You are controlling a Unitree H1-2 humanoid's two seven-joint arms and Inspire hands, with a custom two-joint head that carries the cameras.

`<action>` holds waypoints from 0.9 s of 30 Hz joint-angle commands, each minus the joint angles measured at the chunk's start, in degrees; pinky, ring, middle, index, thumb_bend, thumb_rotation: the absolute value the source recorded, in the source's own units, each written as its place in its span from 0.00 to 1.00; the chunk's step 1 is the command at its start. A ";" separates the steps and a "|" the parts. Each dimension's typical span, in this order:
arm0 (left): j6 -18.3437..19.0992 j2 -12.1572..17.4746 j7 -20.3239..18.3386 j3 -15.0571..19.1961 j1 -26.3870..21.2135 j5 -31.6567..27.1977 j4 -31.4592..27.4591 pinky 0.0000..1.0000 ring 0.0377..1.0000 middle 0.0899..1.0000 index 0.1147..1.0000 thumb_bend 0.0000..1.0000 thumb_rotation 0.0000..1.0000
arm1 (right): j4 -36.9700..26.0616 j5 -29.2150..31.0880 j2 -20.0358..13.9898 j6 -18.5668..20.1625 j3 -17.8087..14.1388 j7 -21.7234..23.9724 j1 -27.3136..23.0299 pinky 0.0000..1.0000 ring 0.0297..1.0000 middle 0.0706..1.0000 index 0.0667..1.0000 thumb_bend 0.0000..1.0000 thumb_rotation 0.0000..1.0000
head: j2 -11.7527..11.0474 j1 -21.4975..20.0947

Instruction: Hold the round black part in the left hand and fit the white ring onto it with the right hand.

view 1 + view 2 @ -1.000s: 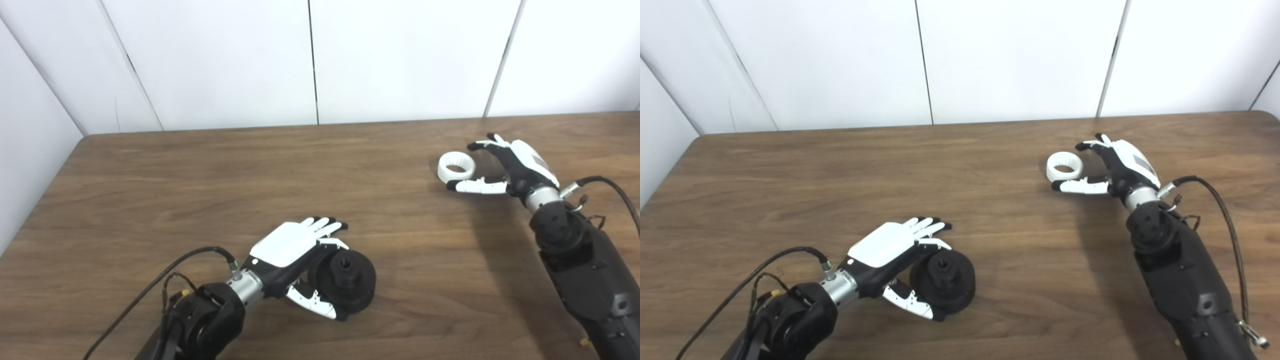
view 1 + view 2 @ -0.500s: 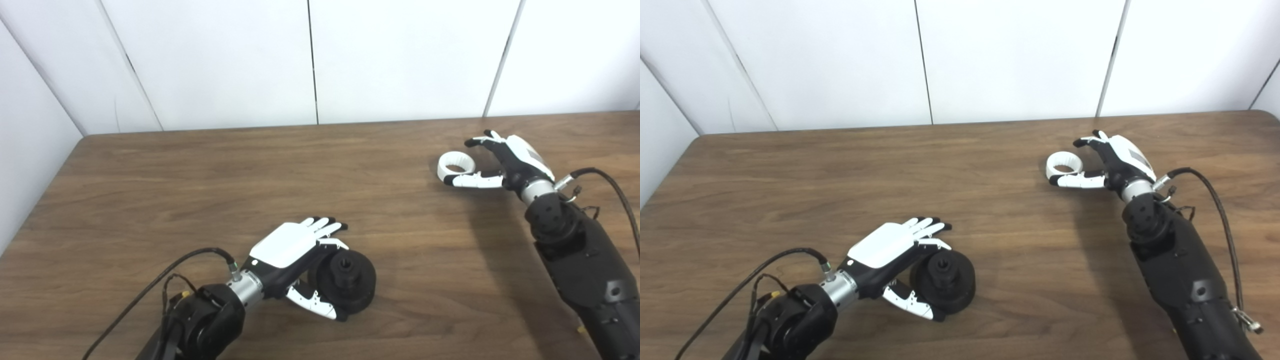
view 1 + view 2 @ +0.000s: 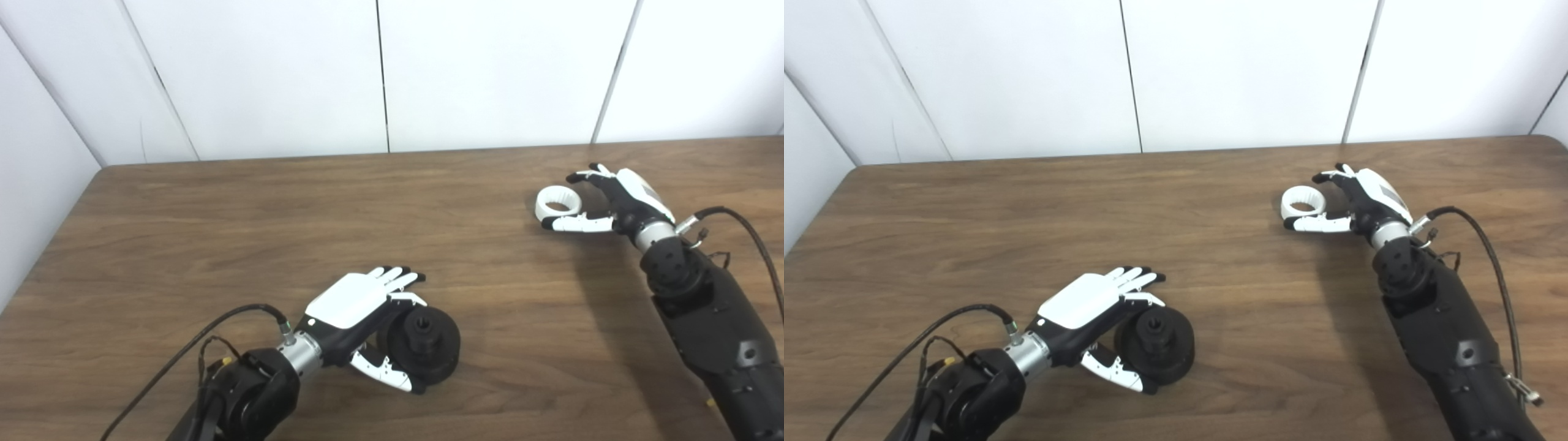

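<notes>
Two robot hands work at a brown wooden desk [image 3: 245, 214], each beside its own part and well apart from the other.

Judging from the task, the step in hand is picking up the white ring. To do it well, the right hand should close thumb and fingers on opposite sides of the ring's outer wall, squarely and low, so the ring neither tips nor skids away across the smooth wood. A gentle, even pinch looks wise, since the ring seems light and hard. It should lift straight up before carrying the ring toward the black part.

The right hand [image 3: 618, 199] is partly spread, not yet closed. The white ring [image 3: 556, 204] lies flat on the desk in the gap between its thumb and fingers. The thumb reaches along the ring's near side and appears to touch it or sit just beside it; which one, the views do not settle. The fingers curve over the far side, seemingly just clear of the ring. The ring is not gripped.

The left hand [image 3: 361, 312] rests on the desk with its fingers stretched out past the far side of the round black part [image 3: 425, 343] and its thumb low against the near side. The part sits on the desk just beyond the palm. The hand cups it loosely; a firm grip is not evident.
</notes>
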 commanded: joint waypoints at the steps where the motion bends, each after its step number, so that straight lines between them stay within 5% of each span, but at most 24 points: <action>1: -0.42 0.16 -0.57 -0.48 -0.35 0.57 -0.45 0.98 1.00 0.98 0.69 0.88 0.54 | -1.20 -0.49 -0.58 -2.27 0.05 -1.69 -3.42 1.00 1.00 0.99 0.82 0.88 0.46 | 0.05 0.02; 27: -0.65 0.26 0.14 -0.39 -0.13 0.60 -0.67 0.98 1.00 0.96 0.68 0.88 0.55 | -0.92 -0.61 0.05 -1.74 1.99 -1.55 -3.95 0.99 1.00 0.99 0.82 0.85 0.40 | -0.03 0.23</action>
